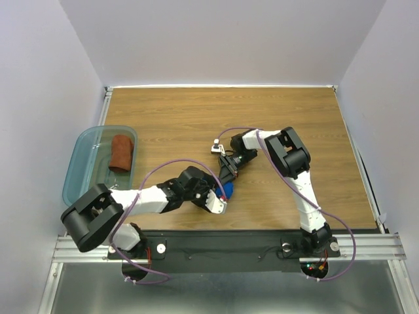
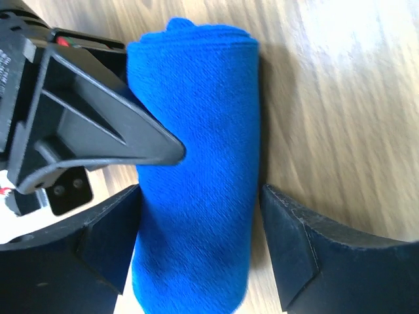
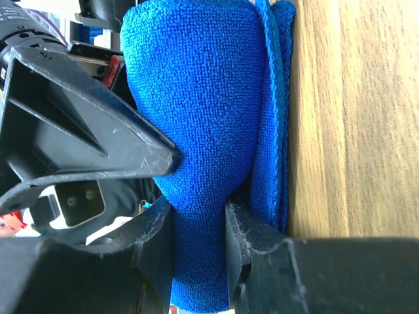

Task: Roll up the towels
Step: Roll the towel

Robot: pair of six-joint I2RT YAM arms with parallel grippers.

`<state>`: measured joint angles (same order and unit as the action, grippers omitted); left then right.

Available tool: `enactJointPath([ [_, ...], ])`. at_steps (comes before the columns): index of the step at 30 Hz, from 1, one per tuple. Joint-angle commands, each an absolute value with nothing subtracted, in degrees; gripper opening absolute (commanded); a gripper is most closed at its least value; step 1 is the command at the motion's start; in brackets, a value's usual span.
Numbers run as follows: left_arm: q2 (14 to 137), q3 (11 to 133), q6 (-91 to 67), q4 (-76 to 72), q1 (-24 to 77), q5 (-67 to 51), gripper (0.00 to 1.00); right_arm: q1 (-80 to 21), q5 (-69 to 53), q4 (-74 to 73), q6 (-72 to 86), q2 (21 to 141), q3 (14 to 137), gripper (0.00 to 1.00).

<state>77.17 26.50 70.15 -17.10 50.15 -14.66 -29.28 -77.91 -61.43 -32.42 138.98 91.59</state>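
The blue towel [image 2: 196, 163] lies rolled up on the wooden table, near the front middle in the top view [image 1: 227, 190]. My left gripper [image 2: 200, 232] straddles the roll with its jaws open. One finger [image 2: 108, 242] sits against the cloth and the other finger [image 2: 308, 255] stands a little off it. My right gripper [image 3: 200, 245] is shut on one end of the blue towel [image 3: 196, 98], squeezing it narrow, and its black finger [image 2: 98, 131] shows beside the roll. The rust-brown towel [image 1: 122, 152] lies rolled inside the teal bin [image 1: 82, 171].
The teal plastic bin stands at the table's left edge. The two arms [image 1: 157, 195] [image 1: 288, 157] meet over the front middle of the table [image 1: 196, 118], their purple cables looping above it. White walls close in the back and sides.
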Motion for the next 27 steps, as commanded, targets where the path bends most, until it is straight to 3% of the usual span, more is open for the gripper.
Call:
enactJointPath([
  [1,79.35,25.57,71.63,-20.3,50.36,-13.98,0.81,-30.23,-66.97,-57.92,-38.49,144.66,90.79,0.03],
  [5,81.2,26.36,72.77,-18.48,50.36,-13.8,0.77,-30.15,-67.32,-59.06,-39.46,145.2,91.32,0.04],
  [10,83.31,32.95,72.16,-5.83,50.45,-15.38,0.53,-30.15,-65.83,-59.77,-39.99,143.7,91.67,0.09],
  [11,84.54,34.87,71.64,-2.23,50.36,-15.03,0.44,-30.15,-65.05,-59.85,-39.9,143.01,91.84,0.14],
  [13,85.43,35.94,70.84,-0.09,50.27,-14.68,0.38,-29.97,-64.25,-59.94,-39.38,142.39,92.28,0.22],
  [15,85.52,36.73,70.75,3.85,50.27,-14.94,0.32,-29.19,-62.94,-60.03,-38.42,141.77,93.51,0.37],
  [19,85.43,38.75,70.05,9.83,50.27,-16.78,0.29,-26.37,-59.68,-59.85,-35.78,141.07,97.46,0.73],
  [20,85.78,39.19,69.7,10.97,50.27,-17.22,0.29,-25.58,-59.16,-59.85,-35.16,140.89,98.51,0.88],
  [27,89.2,44.11,68.56,21.61,49.31,-21.0,0.31,-18.21,-55.11,-60.29,-31.29,138.78,106.69,0.96],
])
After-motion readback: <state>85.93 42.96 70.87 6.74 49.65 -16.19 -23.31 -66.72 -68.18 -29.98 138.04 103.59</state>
